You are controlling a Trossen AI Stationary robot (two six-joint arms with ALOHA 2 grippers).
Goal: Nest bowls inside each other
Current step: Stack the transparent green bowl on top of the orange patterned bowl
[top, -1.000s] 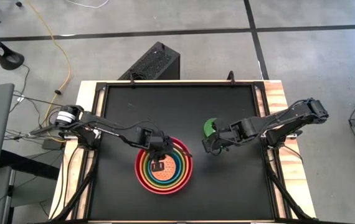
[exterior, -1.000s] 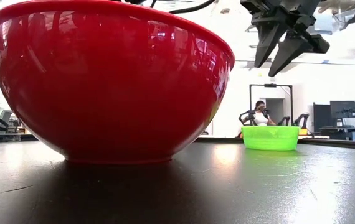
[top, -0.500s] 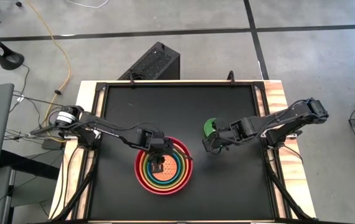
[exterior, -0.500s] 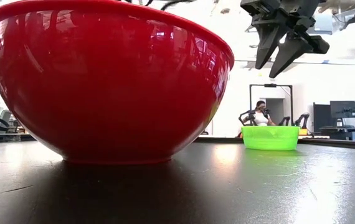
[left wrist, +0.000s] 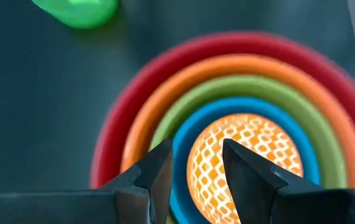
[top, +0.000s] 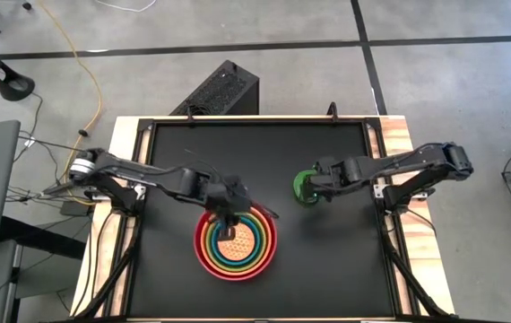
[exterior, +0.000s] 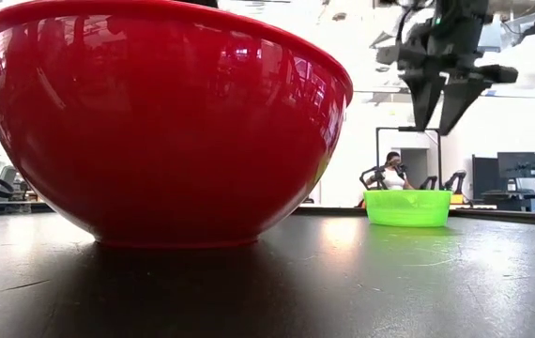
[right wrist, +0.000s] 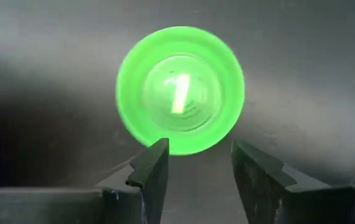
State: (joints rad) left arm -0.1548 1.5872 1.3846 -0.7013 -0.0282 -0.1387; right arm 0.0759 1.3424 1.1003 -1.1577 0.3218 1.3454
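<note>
A big red bowl (top: 235, 244) (exterior: 164, 122) stands on its base on the black table. Nested in it are orange, lime green and blue bowls and a pale dotted one (left wrist: 246, 155) in the middle. My left gripper (top: 229, 215) (left wrist: 196, 168) hangs open above the nest's far side, touching nothing. A small green bowl (top: 302, 186) (right wrist: 180, 90) (exterior: 408, 207) stands upright on the table to the right. My right gripper (top: 316, 191) (right wrist: 199, 165) (exterior: 446, 99) is open above it, pointing down and clear of it.
The black table top (top: 255, 152) is bare at the far side and in the near corners, with a raised frame around it. A dark box (top: 224, 90) stands on the floor beyond the far edge. A person (exterior: 394, 174) sits in the room behind.
My left gripper has risen out of the nest and drawn a little toward the far edge; the dotted bowl stays in the blue one. My right gripper has swung toward the far edge to above the small green bowl and tipped further down.
</note>
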